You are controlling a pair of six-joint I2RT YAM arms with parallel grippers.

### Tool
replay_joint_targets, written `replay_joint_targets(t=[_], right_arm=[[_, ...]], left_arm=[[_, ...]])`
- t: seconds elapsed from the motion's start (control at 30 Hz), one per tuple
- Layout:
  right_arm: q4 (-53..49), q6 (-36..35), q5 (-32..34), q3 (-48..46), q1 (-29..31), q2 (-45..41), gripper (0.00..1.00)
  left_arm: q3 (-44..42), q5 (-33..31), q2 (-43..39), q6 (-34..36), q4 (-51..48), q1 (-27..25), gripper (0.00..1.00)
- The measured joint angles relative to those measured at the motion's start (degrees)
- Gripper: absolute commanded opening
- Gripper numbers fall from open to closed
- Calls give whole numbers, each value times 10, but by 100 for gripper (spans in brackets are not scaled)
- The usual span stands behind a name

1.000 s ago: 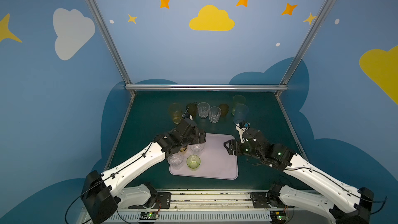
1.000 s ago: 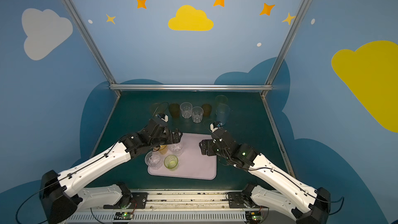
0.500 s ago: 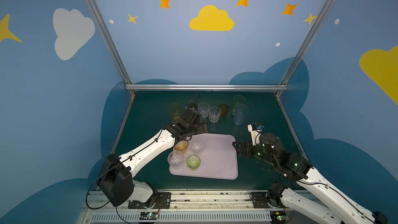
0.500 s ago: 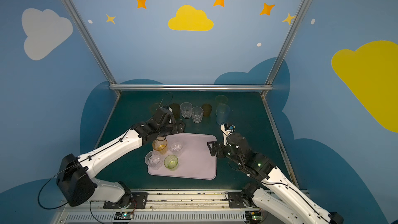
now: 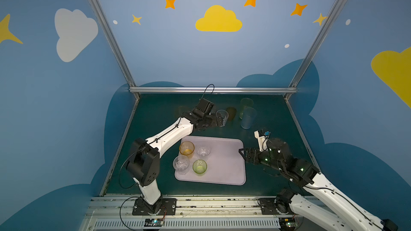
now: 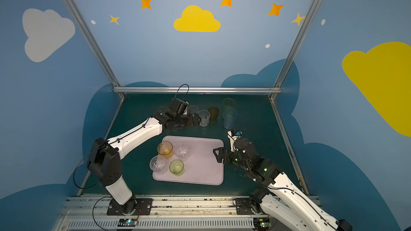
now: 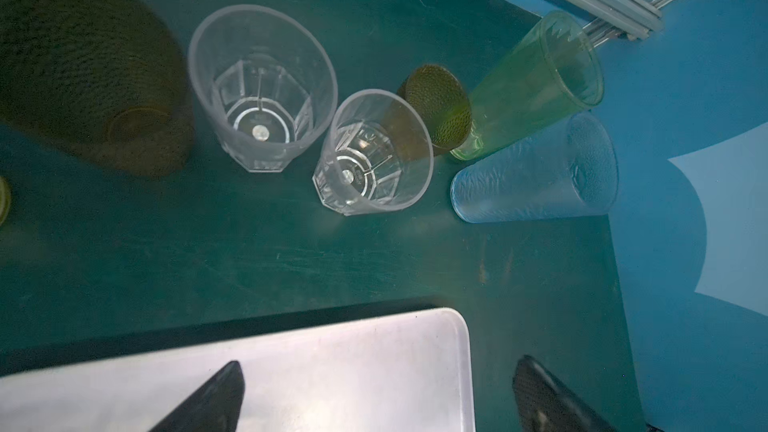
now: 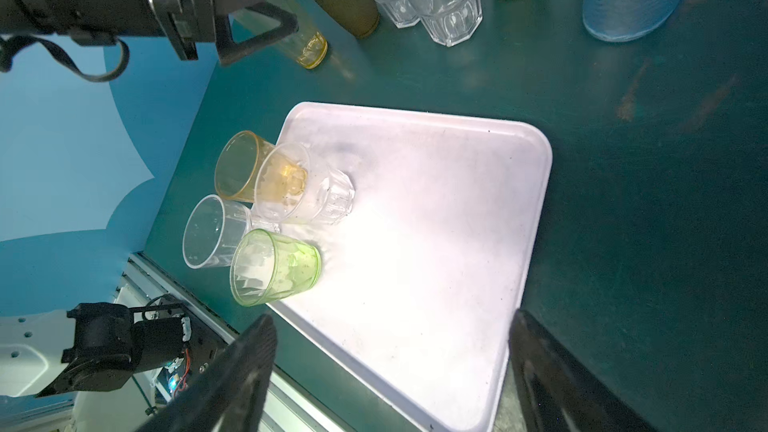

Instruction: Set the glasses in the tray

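My empty, open left claw (image 5: 220,121) has gone from the tray (image 5: 224,170) to a far clear glass (image 5: 222,114), my next pick; the right claw (image 5: 242,155) waits open.

Blue cloud-and-star walls (image 5: 200,58) surround a dark green tabletop (image 5: 151,112).

- L arm (image 5: 169,133) reaches fwd to far side, forearm angled up; L gripper (image 5: 220,121) jaws wide apart, empty.
- R arm (image 5: 322,185) bent, wrist low; R gripper (image 5: 242,154) points inward, jaws wide apart, empty.
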Motion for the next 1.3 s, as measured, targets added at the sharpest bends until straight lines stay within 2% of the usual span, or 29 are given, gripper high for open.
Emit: replay_joint_targets(t=[0.17, 0.4, 0.57, 0.8, 1.07, 1.3], right_arm=[[3, 13, 3, -1, 0, 6, 87], [-6, 31, 29, -8, -1, -14, 87], [-14, 45, 45, -23, -2, -43, 87], [-27, 48, 51, -38, -2, -73, 87], [-27, 48, 49, -50, -2, -86, 87], [-27, 47, 46, -51, -2, -86, 87]], left_arm=[[51, 17, 56, 24, -21, 7, 89], [97, 19, 112, 23, -33, 11, 68], [116, 14, 140, 6, -37, 12, 62], [129, -18, 151, -18, -40, 12, 62], [138, -42, 153, -42, -36, 12, 52], [158, -46, 179, -54, -31, 12, 51]])
